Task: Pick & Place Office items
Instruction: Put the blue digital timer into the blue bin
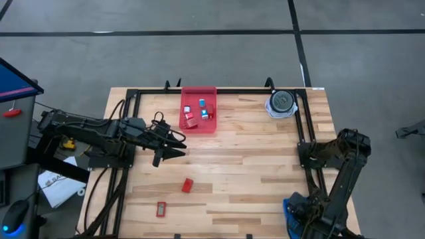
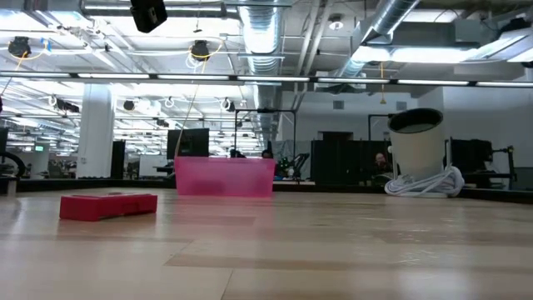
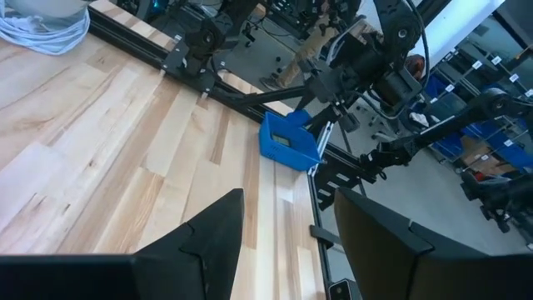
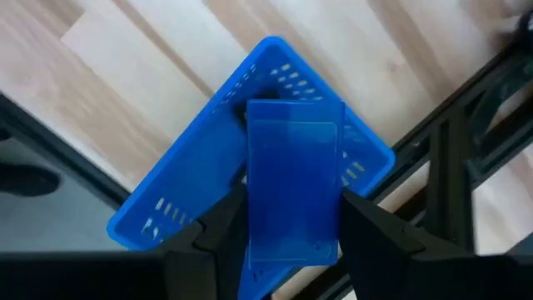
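My left gripper (image 1: 180, 147) is open above bare table near the red tray (image 1: 198, 126), its fingers pointing toward the table's right. In that tray lie several small red and blue pieces (image 1: 199, 111). A red block (image 1: 187, 185) (image 2: 108, 205) and a small red-rimmed flat piece (image 1: 161, 210) rest flat on the table toward the near edge. My right gripper (image 4: 291, 200) hangs over the blue tray (image 4: 166, 200) (image 3: 287, 142) at the near right corner, shut on a flat blue rectangular piece (image 4: 291, 167). My right gripper pinches the flat blue piece between its two fingers, one on each long side edge (image 4: 254, 217). The fingers come from above, pointing down, and lie along the piece. It sits level in the hold, clear above the blue tray.
A round grey-and-white disc-like object (image 1: 281, 103) (image 2: 420, 158) sits at the far right corner. A black metal frame (image 1: 302, 126) runs along the table's edges. Open wood lies between the red tray and the right arm's base (image 1: 332, 156).
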Available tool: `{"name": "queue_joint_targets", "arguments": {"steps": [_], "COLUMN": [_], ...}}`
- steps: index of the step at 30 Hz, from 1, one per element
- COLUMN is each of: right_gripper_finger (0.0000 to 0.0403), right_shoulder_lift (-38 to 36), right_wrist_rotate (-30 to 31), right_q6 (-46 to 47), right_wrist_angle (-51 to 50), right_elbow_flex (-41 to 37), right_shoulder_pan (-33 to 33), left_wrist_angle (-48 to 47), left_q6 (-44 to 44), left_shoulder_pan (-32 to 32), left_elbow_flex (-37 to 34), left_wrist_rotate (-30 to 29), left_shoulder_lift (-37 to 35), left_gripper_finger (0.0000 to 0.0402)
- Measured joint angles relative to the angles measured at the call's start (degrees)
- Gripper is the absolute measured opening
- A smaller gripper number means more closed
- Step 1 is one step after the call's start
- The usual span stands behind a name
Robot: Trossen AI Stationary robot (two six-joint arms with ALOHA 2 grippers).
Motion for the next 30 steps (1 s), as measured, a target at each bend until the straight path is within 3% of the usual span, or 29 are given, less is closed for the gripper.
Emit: {"name": "queue_joint_targets", "arguments": {"steps": [10,30], "right_gripper_finger": [0.0157,0.018], "right_shoulder_lift": [0.8,0.9], "right_wrist_rotate": [-2.1,-2.4], "right_q6": [0.3,0.2], "right_wrist_angle": [11.8,16.1], "right_elbow_flex": [-7.9,-12.1], "right_shoulder_pan": [0.9,4.0], "left_wrist_angle": [0.2,0.4], "left_q6": [-1.3,-2.6], "left_shoulder_pan": [0.0,0.0], "left_elbow_flex": [0.0,0.0], "left_wrist_rotate": [0.0,-0.1], "left_shoulder_lift": [0.0,0.0], "left_gripper_finger": [0.0186,0.0186]}}
